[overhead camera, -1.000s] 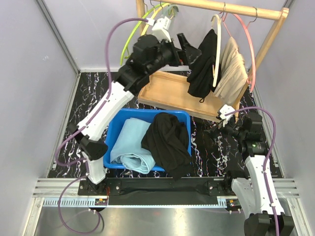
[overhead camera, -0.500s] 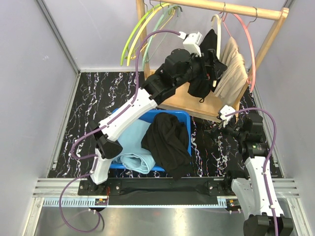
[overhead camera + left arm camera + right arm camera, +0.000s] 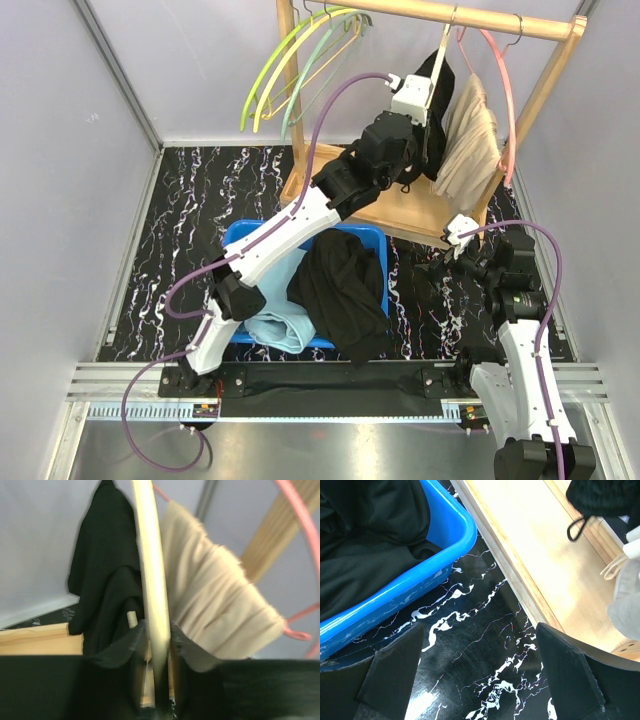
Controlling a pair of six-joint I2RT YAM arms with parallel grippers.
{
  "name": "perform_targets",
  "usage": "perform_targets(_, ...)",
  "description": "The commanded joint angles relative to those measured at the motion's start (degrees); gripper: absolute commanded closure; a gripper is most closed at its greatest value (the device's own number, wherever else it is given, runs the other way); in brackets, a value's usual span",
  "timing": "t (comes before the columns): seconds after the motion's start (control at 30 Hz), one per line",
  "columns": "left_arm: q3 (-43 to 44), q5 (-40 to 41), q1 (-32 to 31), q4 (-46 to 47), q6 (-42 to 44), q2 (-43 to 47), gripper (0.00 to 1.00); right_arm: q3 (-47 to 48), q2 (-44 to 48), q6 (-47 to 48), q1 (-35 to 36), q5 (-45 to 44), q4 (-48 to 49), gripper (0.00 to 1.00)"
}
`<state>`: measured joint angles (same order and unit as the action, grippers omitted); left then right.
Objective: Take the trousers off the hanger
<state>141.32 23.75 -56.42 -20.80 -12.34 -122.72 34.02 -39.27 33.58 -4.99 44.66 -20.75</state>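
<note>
**Left gripper clamps the cream hanger that carries black trousers**

The hanging black trousers (image 3: 100, 580) droop in soft, dark folds over the cream hanger (image 3: 150, 570) on the wooden rack (image 3: 480, 15). Just beside them the beige trousers (image 3: 210, 605) hang in gathered pleats over the pink hanger (image 3: 310, 545). The left gripper (image 3: 152, 640) is raised to the rack. In the left wrist view, its two fingers press against either side of the cream hanger's arm, closed on it. The black cloth lies against the left finger and the beige cloth against the right.

A second ago the left arm was farther left, near the bare green and yellow hangers (image 3: 290, 70), with its gripper spread wide. Half a second ago it had reached the black cloth. Now it sits lower and further right, and the cream hanger runs in a straighter, more slanted line than before. The right arm has not moved. The right gripper (image 3: 480, 630) hangs wide open and holds nothing, above the marbled tabletop (image 3: 470, 655) between the blue bin (image 3: 455, 530) and the rack's wooden base (image 3: 535, 545).

The blue bin holds the light blue trousers (image 3: 275, 330), crumpled at its left, and the binned black trousers (image 3: 340, 290), heaped at its right and spilling over the near rim. Both lie as they did a second ago.
</note>
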Motion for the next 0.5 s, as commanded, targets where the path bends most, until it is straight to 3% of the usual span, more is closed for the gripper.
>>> perform_targets(0.0,3.00,6.48,0.52,5.33,6.80,0.11,0.79,-0.09,0.59,0.52,-0.45,0.51,2.47,0.00)
perform_targets(0.13,2.91,6.40,2.45,6.12,7.86,0.55,1.00,-0.09,0.59,0.52,-0.45,0.51,2.38,0.00)
perform_targets(0.47,0.01,4.99,6.15,11.48,9.08,5.12,1.00,0.43,-0.37,0.17,-0.89,0.86,2.03,0.00)
